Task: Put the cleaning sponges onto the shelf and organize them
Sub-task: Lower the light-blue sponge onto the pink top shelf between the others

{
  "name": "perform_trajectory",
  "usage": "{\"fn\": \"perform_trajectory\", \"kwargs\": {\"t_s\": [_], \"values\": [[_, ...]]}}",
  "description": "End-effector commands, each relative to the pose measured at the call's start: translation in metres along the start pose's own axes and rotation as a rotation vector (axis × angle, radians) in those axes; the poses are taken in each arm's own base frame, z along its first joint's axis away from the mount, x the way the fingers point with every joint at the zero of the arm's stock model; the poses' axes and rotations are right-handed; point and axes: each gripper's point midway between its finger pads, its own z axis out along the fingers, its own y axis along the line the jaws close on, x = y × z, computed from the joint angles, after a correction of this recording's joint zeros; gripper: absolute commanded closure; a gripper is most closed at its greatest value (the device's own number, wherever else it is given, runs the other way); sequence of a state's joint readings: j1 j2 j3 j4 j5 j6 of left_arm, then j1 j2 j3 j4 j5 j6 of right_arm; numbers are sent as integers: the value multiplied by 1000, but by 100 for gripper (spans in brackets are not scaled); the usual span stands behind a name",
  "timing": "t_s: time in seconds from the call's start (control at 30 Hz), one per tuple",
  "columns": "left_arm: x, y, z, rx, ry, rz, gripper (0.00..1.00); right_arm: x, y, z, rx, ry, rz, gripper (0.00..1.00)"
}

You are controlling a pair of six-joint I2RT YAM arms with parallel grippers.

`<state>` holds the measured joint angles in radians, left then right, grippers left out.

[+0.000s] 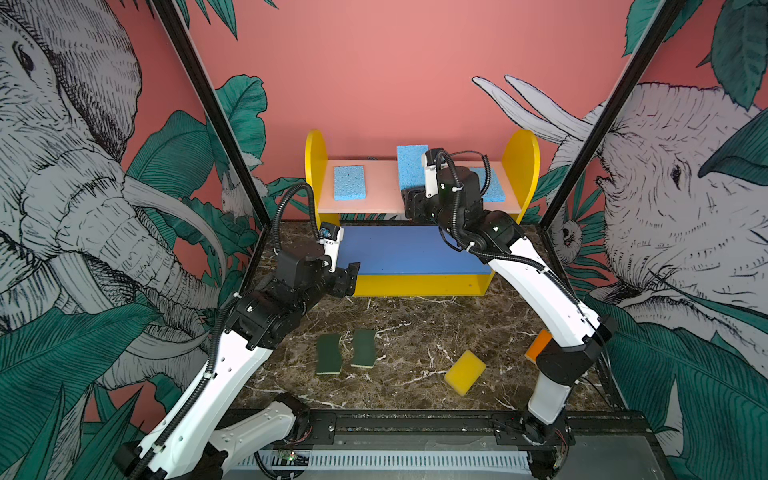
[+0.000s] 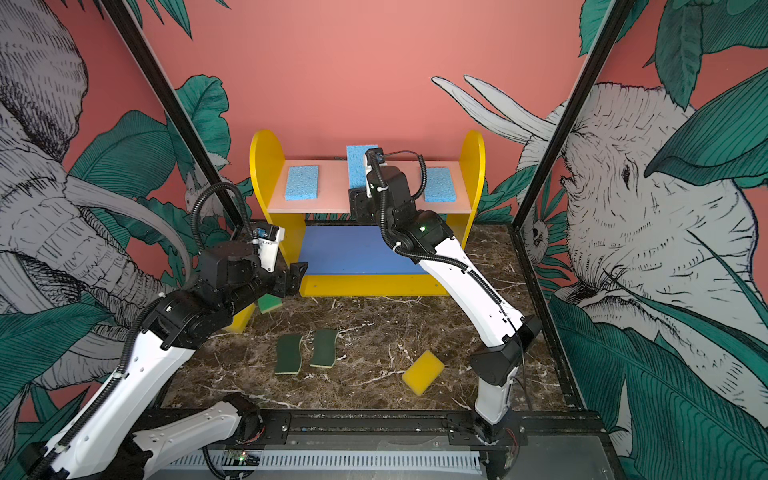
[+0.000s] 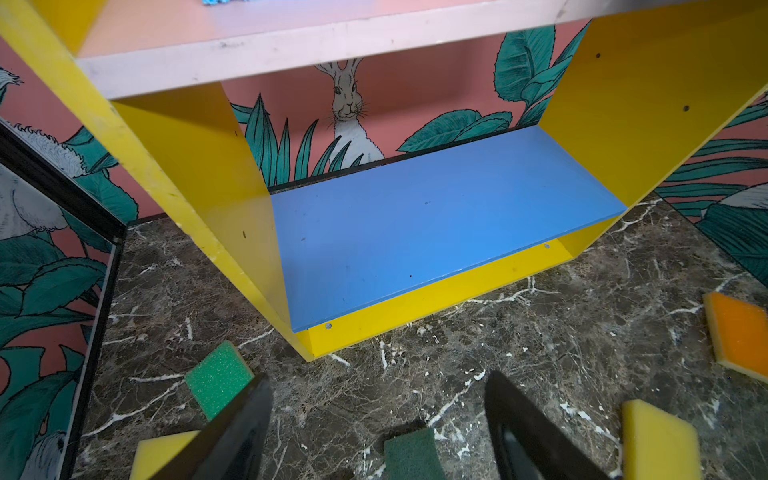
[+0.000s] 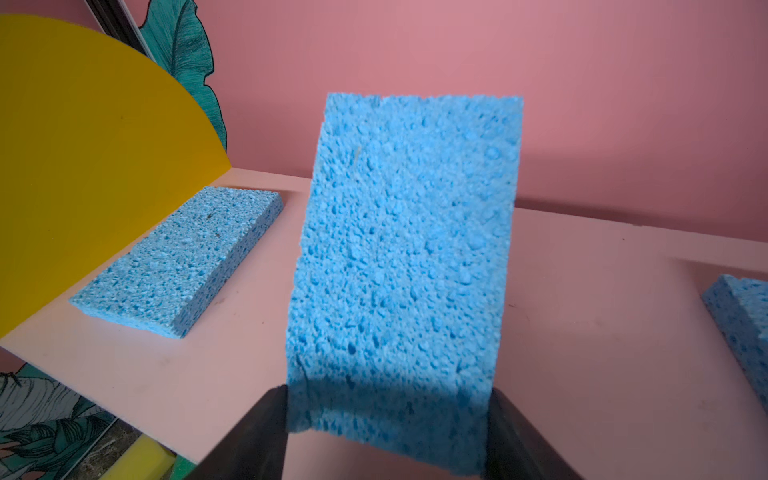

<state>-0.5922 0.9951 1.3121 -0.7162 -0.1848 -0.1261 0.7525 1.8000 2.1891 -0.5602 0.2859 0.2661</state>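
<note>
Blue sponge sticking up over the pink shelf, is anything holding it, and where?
The right gripper holds the blue sponge by its lower end, pinched across its width. The left gripper holds nothing.

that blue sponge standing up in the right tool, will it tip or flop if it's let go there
The blue sponge likely tips flat onto the pink top board if released: it stands tall and leaning, gripped only at its lower end by the right tool. It seems stiff, showing a straight rectangle without sagging. Its open pores suggest little weight.
</note>
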Motion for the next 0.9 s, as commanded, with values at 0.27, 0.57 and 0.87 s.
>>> {"fn": "perform_trajectory", "kwargs": {"t_s": [0.27, 0.57, 0.87], "values": [[-6, 6, -4, -27, -27, -1, 19, 5, -7, 2, 35, 7, 23, 27], [-6, 9, -8, -41, -35, -4, 19, 12, -4, 6, 21, 20, 47, 27], [-2, 11, -8, -50, -28, -2, 19, 13, 5, 8, -27, 25, 72, 27]]}}
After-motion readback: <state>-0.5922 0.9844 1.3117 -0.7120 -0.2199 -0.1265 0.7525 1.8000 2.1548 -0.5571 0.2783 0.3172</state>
